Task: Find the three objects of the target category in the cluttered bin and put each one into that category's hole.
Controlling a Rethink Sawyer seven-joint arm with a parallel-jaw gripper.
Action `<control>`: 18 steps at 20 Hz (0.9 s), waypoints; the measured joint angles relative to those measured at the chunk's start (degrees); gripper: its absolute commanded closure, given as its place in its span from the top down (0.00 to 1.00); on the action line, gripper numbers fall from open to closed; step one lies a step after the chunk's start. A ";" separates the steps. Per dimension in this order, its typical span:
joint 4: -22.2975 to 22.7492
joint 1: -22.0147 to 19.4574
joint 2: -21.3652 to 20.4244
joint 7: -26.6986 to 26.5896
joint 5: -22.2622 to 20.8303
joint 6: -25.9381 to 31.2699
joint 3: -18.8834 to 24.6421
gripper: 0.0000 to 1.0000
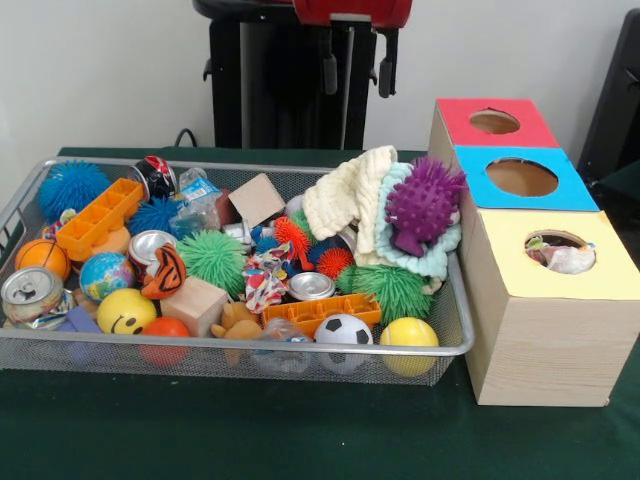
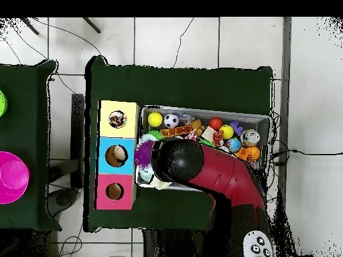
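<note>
The wire mesh bin (image 1: 250, 346) is full of toys; in the overhead view (image 2: 201, 109) my arm covers its near half. A crumpled multicoloured wrapper (image 1: 265, 277) lies mid-bin between a green spiky ball and a silver can. Another crumpled white wrapper (image 1: 562, 257) sits inside the yellow-surround hole (image 1: 559, 251) of the largest wooden box, also seen from overhead (image 2: 118, 120). My gripper (image 1: 356, 72) hangs open and empty, high above the bin's back edge. In the overhead view it is hidden under the arm.
The blue-surround hole (image 1: 521, 177) and red-surround hole (image 1: 494, 121) stand behind the yellow box. A purple spiky toy (image 1: 422, 205) and a cream cloth (image 1: 350, 195) pile high at the bin's right. Dented cans (image 1: 30, 290) (image 1: 311, 286), balls and wooden blocks fill the rest.
</note>
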 measured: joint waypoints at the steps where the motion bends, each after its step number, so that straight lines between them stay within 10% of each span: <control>1: 0.00 0.00 0.02 0.00 0.00 0.01 0.00 1.00; 18: -8.03 -7.10 15.12 0.00 -5.17 -17.68 0.36 1.00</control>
